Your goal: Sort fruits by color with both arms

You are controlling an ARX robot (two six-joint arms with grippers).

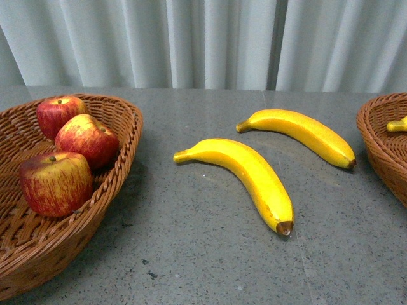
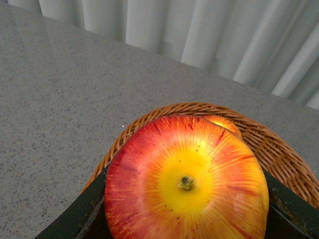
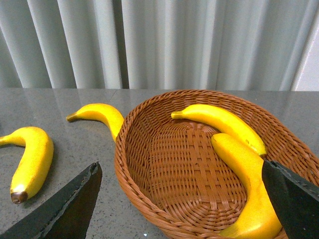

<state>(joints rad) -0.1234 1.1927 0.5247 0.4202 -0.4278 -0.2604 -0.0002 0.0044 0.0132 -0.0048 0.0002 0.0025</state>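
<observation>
— In the middle of the tabletop [image 1: 191, 254]?
— Near banana [image 1: 248, 175] and far banana [image 1: 302, 132], apart, open room around.
— Tools?
— Left tool [image 2: 184, 199] grips an apple [image 2: 184, 159] at the left basket's [image 2: 279, 149] edge; right tool [image 3: 180, 167] spread wide before the right basket [image 3: 124, 164].

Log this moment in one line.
left basket: three apples | table: two bananas | right basket: two bananas | right gripper: open | left gripper: at apple, grip unclear

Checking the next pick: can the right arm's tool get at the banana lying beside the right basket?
Probably yes: the right tool is open over the right basket, and that banana lies on bare table, nothing covering it.
</observation>
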